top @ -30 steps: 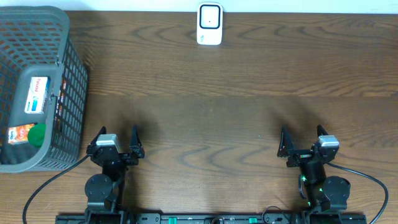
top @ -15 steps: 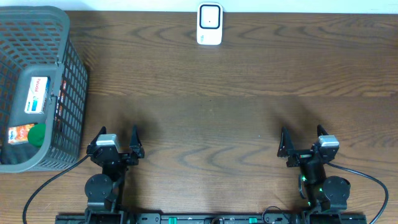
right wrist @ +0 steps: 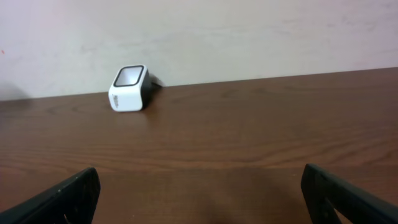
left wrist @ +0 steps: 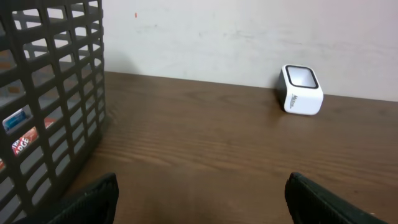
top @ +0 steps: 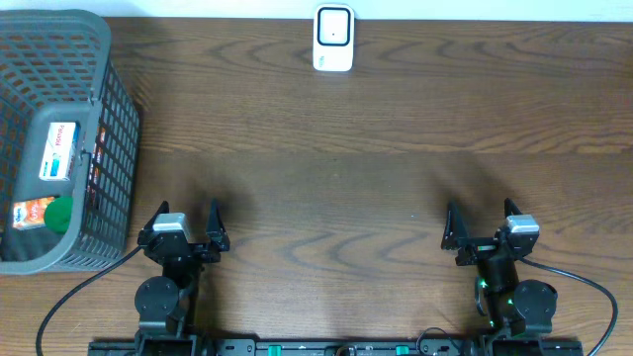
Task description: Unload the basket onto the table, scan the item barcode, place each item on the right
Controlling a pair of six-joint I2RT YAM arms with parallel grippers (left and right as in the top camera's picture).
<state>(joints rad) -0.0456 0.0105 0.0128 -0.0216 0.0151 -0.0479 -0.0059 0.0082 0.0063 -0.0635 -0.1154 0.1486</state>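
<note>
**Overhead view.** Both arms are parked at the near edge of the worktop (top: 336,178). The left end effector (top: 188,213) and the right end effector (top: 482,218) are spread wide, and nothing is held in either. The items (top: 57,150) to be scanned lie inside the grey basket (top: 117,119) at the left edge, beside the left arm. A labelled pack, an orange packet and a green round piece can be made out among them. The white scanner (top: 333,38) stands at the far edge, well apart from the basket and from both arms.

**Left wrist view.** The basket's lattice wall (left wrist: 50,93) fills the left side, and printed packaging is seen through the openings. The scanner (left wrist: 302,90) is seen against the wall behind, its window tilted upward. The two fingers (left wrist: 93,199) are seen at the lower corners, wide apart.

**Right wrist view.** Only the scanner (right wrist: 129,88) and bare worktop are shown between the spread fingers (right wrist: 68,196).

**Hazards.** No item is grasped yet.
- The basket wall is judged tall. A low or slanted approach may catch the rim or lattice and drag or tip the basket.
- The items lie close together, so two may be pinched at once.
- No barcode position can be determined. If the code is turned away from the window, no scan is to be expected.
- The scanner stands free and may be knocked over by a close pass.
</note>
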